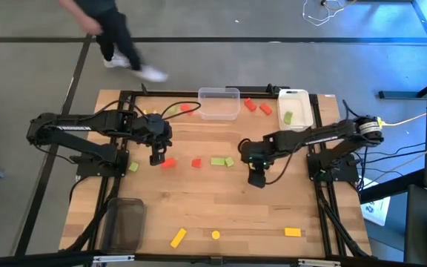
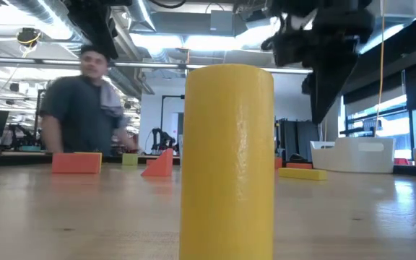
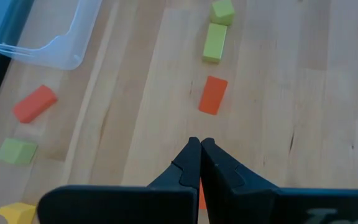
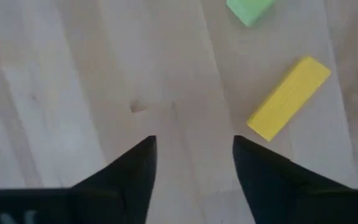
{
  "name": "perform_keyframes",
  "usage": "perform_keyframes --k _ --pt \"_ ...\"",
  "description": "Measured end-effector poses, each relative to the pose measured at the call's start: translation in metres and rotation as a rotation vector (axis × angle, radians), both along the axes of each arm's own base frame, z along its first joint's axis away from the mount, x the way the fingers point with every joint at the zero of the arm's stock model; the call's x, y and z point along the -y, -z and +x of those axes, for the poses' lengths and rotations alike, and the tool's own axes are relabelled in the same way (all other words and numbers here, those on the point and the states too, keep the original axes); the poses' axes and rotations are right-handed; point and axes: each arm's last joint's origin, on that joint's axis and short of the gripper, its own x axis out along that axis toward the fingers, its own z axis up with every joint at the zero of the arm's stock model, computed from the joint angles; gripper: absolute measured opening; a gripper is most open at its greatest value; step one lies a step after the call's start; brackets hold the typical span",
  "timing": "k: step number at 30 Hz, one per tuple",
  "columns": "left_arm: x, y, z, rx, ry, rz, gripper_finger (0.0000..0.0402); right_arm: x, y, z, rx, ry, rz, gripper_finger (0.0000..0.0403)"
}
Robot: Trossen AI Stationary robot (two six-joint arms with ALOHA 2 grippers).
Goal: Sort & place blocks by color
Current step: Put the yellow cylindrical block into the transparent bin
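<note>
Red, yellow and light green blocks lie scattered on the wooden table [image 1: 199, 208]. My left gripper [image 1: 156, 157] [image 3: 200, 146] hangs shut above the table at centre left, just beside a red block [image 1: 168, 162]. Ahead of it lie another red block [image 3: 213, 94], a green bar [image 3: 215, 42] and a green cube [image 3: 222, 11]. My right gripper [image 1: 256, 180] [image 4: 194, 155] stands open over bare wood at centre right, pointing steeply down. A yellow bar [image 4: 289, 98] and a green block [image 4: 249, 9] lie beyond its fingers, apart from them.
A clear container [image 1: 219, 103] and a white container [image 1: 295, 109] holding a green block stand at the far edge, a dark container [image 1: 125, 224] at the near left. Yellow blocks [image 1: 178, 237] and a yellow cylinder [image 2: 227, 159] sit near the front edge. A person [image 1: 117, 37] walks beyond the table.
</note>
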Motion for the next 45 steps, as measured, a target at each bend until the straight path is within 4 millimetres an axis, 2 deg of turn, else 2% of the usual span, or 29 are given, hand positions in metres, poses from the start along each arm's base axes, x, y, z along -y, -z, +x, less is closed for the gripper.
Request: perform_keyframes --k 4,9,17,25,33,38,42,45 --pt "0.0 0.0 0.0 -0.001 0.0 0.0 0.0 0.012 0.016 0.007 -0.063 0.145 -0.051 0.0241" --pt "0.0 0.0 0.0 0.0 0.001 -0.002 0.0 0.033 0.035 0.013 -0.14 0.33 -0.056 0.0243" --pt "0.0 0.0 0.0 0.0 0.007 -0.009 0.0 0.055 0.055 0.017 -0.208 0.334 -0.064 0.0237" --pt "0.0 0.0 0.0 0.0 0.007 -0.009 0.0 0.055 0.056 0.018 -0.2 0.327 -0.063 0.0237" --pt "0.0 0.0 0.0 0.0 0.007 -0.009 0.0 0.055 0.079 0.025 -0.246 0.292 -0.041 0.0237" --pt "0.0 0.0 0.0 0.001 0.007 -0.009 0.0 0.056 0.086 0.027 -0.265 0.295 -0.049 0.0235" --pt "0.0 0.0 0.0 0.0 0.007 -0.009 0.0 0.056 0.085 0.027 -0.262 0.304 -0.071 0.0207" --pt "0.0 0.0 0.0 0.0 0.007 -0.009 0.0 0.056 0.085 0.026 -0.264 0.305 -0.073 0.0162"
